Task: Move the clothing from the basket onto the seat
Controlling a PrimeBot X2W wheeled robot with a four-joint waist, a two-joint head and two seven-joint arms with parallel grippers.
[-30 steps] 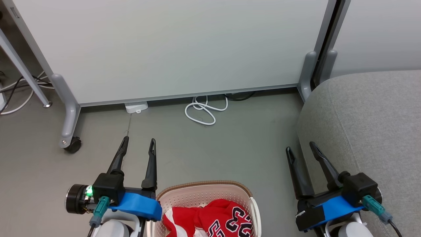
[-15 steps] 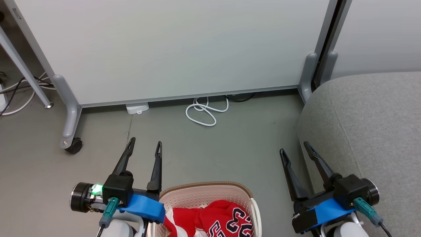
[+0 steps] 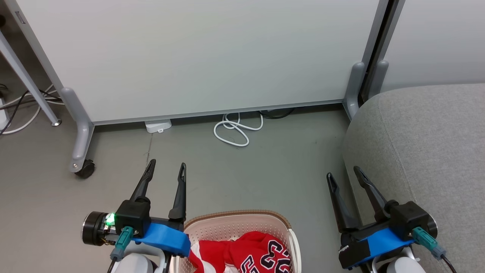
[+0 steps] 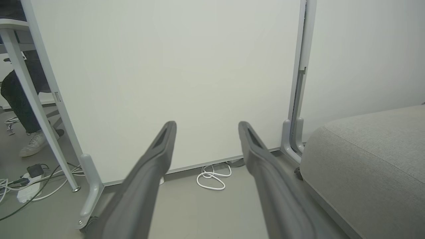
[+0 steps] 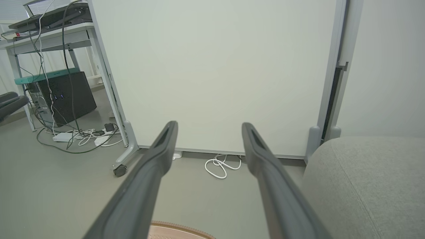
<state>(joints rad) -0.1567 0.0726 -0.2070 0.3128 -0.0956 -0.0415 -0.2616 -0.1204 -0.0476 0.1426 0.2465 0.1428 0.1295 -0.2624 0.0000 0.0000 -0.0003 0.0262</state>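
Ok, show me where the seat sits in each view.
Head view: seat fills the right side.
Left wrist view: seat at lower right.
Right wrist view: seat at lower right.
Shared landmark: the coiled white cable, left of the seat.

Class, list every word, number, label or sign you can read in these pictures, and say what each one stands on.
"23": black, white-edged numerals on the red jersey lying in the laundry basket, seen turned round.
More black characters beside them on the jersey: cut off by the picture's bottom edge, unreadable.
No readable text on the partition panel, the sofa seat or the computer tower.
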